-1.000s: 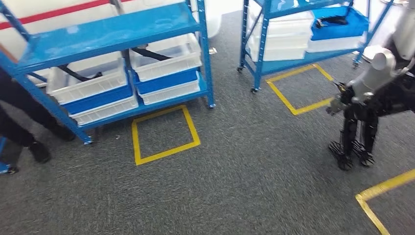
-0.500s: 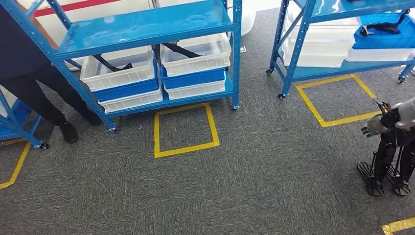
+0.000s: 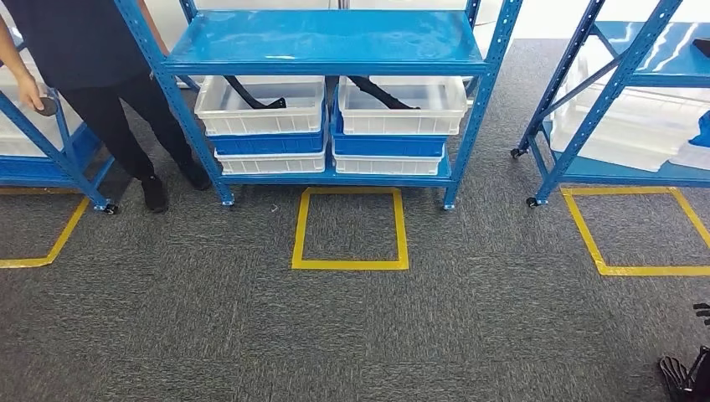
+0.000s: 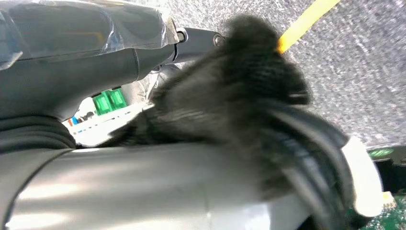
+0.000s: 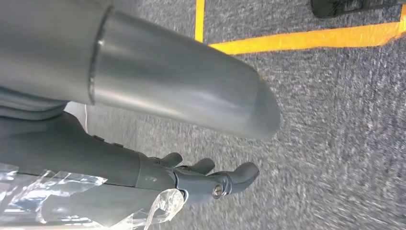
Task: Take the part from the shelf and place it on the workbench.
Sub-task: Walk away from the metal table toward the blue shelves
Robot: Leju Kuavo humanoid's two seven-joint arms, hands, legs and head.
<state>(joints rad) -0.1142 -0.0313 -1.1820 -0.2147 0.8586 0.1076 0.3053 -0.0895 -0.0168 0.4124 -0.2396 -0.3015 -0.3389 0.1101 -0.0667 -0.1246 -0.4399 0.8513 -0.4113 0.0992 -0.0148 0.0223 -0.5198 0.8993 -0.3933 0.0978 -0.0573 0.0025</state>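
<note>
A blue shelf (image 3: 326,42) stands straight ahead in the head view. Its lower level carries two white bins on blue ones; a black curved part (image 3: 255,96) lies in the left bin and another black part (image 3: 381,90) in the right bin. The dark fingertips of another robot (image 3: 688,373) show at the lower right corner, far from the shelf. In the right wrist view my right hand (image 5: 210,177) hangs over the grey carpet with fingers spread and nothing in it. In the left wrist view my left hand (image 4: 194,37) is mostly hidden behind a blurred black bundle and the silver arm.
A person (image 3: 92,59) in dark clothes stands at the shelf's left end, one hand on a neighbouring blue rack (image 3: 50,155). A second blue shelf (image 3: 603,92) with white bins stands at the right. Yellow tape squares (image 3: 350,228) mark the carpet before each shelf.
The camera has swung, so the shelf now sits centred and square-on, with the person more in view. The other robot has slid out towards the lower right corner of the head view.
</note>
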